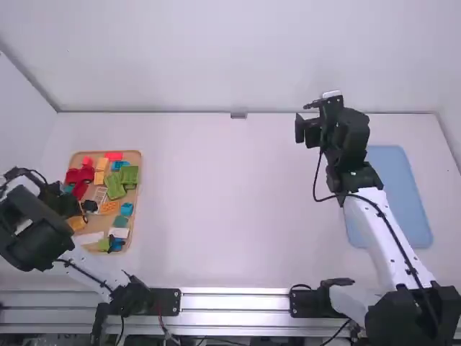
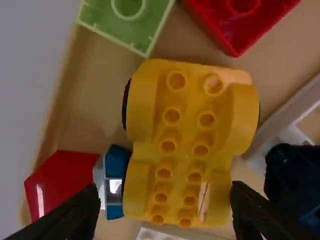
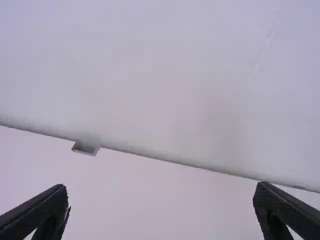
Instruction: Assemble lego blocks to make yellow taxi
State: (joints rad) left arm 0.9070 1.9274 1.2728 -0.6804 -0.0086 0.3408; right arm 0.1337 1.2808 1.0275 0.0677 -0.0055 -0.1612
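Observation:
In the high view my left gripper (image 1: pixel 73 207) is over the left part of the block tray, beside an orange-yellow block (image 1: pixel 75 223). The left wrist view shows a yellow car base (image 2: pixel 187 142) with wheels and rows of studs lying in the tray; my left gripper (image 2: pixel 164 207) stands open above it, one finger toward each side of its narrower end. My right gripper (image 1: pixel 301 121) is held at the far right of the table, away from the blocks. Its fingers are wide apart with nothing between them in the right wrist view, where the right gripper (image 3: pixel 161 197) faces the back wall.
A wooden tray (image 1: pixel 138 209) at the left holds mixed blocks, including green (image 1: pixel 115 186), red (image 1: pixel 80 175) and blue (image 1: pixel 127 209) ones. Around the car base lie a green block (image 2: pixel 127 20) and a red block (image 2: pixel 242 17). A blue mat (image 1: pixel 403 194) lies right.

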